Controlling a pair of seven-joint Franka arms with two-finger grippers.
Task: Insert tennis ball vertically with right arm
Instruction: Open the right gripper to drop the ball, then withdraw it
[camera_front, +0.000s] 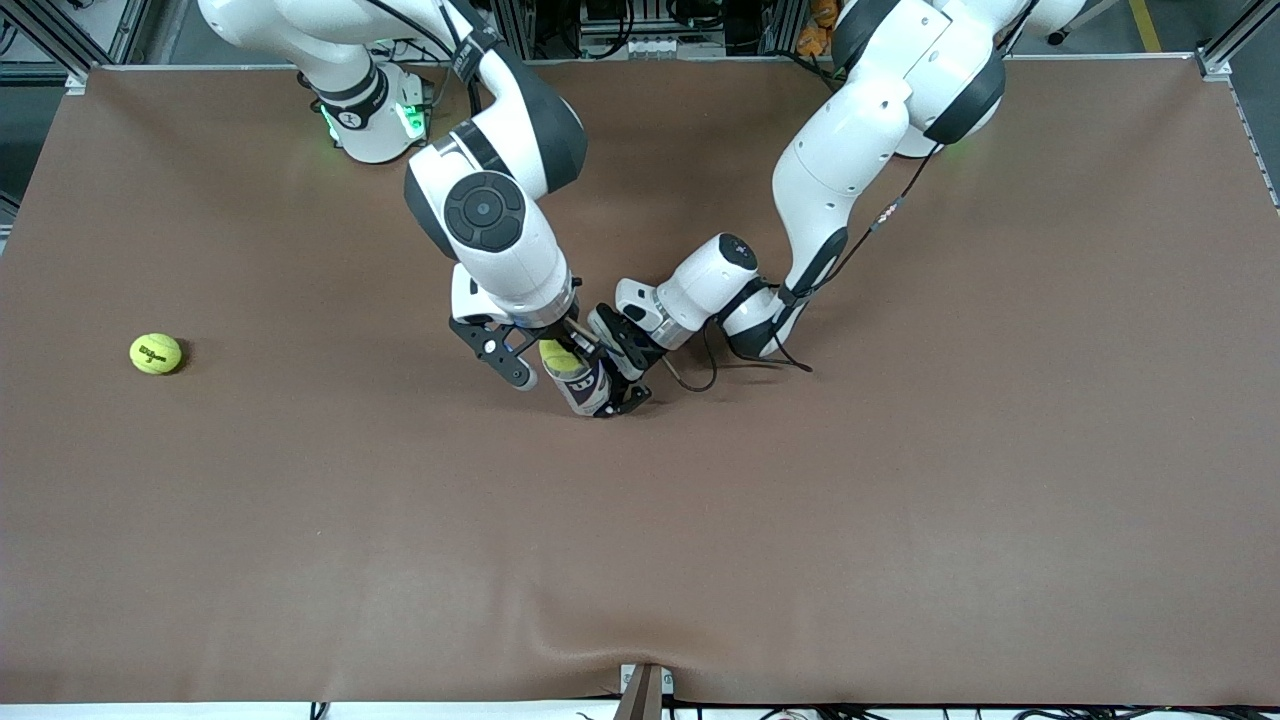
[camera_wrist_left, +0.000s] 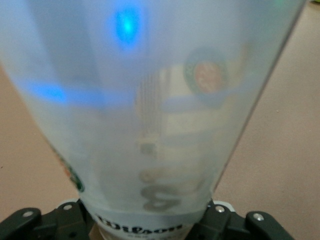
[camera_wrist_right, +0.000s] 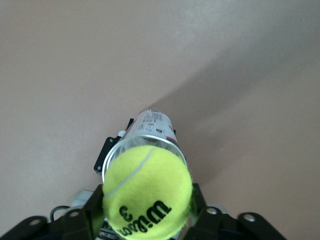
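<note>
My right gripper (camera_front: 548, 357) is opening around a yellow Wilson tennis ball (camera_front: 558, 354), which fills the right wrist view (camera_wrist_right: 147, 192) between the fingers (camera_wrist_right: 85, 212). The ball sits right at the open mouth of a clear plastic ball can (camera_front: 585, 386) that stands roughly upright on the table. The can's rim and label show under the ball in the right wrist view (camera_wrist_right: 150, 125). My left gripper (camera_front: 616, 368) is shut on the can near its base. The can fills the left wrist view (camera_wrist_left: 150, 125), with the left gripper (camera_wrist_left: 148, 226) clamped round it.
A second yellow tennis ball (camera_front: 155, 353) lies on the brown table cover (camera_front: 900, 500) toward the right arm's end. A cable (camera_front: 700, 375) loops on the cover beside the left wrist.
</note>
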